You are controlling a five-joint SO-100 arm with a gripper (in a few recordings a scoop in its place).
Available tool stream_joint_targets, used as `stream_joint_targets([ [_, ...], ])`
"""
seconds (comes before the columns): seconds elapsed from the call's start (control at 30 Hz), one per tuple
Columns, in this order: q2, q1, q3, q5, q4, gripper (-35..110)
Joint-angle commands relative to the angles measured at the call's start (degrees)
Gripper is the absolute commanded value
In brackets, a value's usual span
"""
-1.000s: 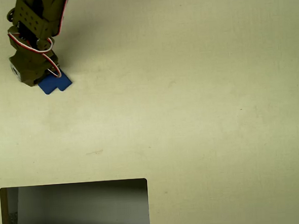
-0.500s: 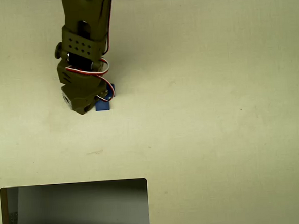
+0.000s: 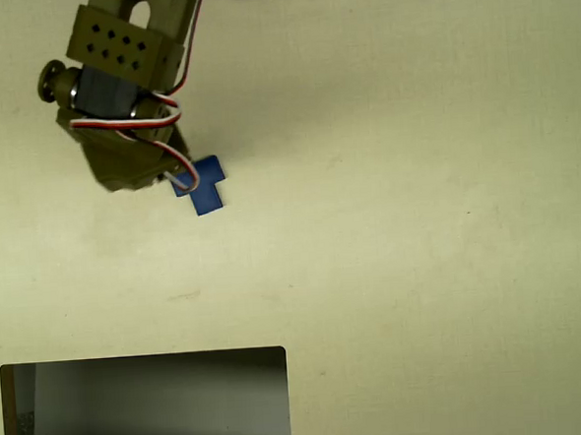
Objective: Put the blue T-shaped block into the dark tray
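Overhead view: the gripper [image 3: 175, 177] overlaps the blue block [image 3: 205, 185]; whether it grasps it cannot be told. The block sits well above the tray [image 3: 141, 361]. Confirm a firm hold before carrying it down over the tray.

My body is olive green all over, a dull khaki plastic with a matte finish. Seen from overhead, my arm [image 3: 124, 80] is built from blocky, printed-looking segments with hard edges. The upper bracket is a flat plate with two rows of small round holes punched through it. Above that sits a curved piece with a larger oval cut-out. Between the green shells a darker, grey-blue motor body shows. On the left side a round, dark knob sticks out. A thin bundle of red, white and black wires loops across my wrist and curls down along my lower housing, which narrows to a blunt wedge
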State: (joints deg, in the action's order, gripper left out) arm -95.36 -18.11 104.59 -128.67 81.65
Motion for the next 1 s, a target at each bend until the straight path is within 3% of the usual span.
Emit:
stream_joint_targets([
  [0.0, -3.16, 4.83, 5.01, 4.31, 7.56, 0],
  [0.13, 0.97, 8.17, 8.35, 5.71, 6.5, 0],
  [0.43, 13.1, 8.35, 1.32, 6.68, -10.02, 0],
  [0.7, 20.65, 3.69, -7.56, 2.46, -14.15, 0],
  [0.97, 29.53, 2.55, -21.01, 4.66, -15.91, 0],
])
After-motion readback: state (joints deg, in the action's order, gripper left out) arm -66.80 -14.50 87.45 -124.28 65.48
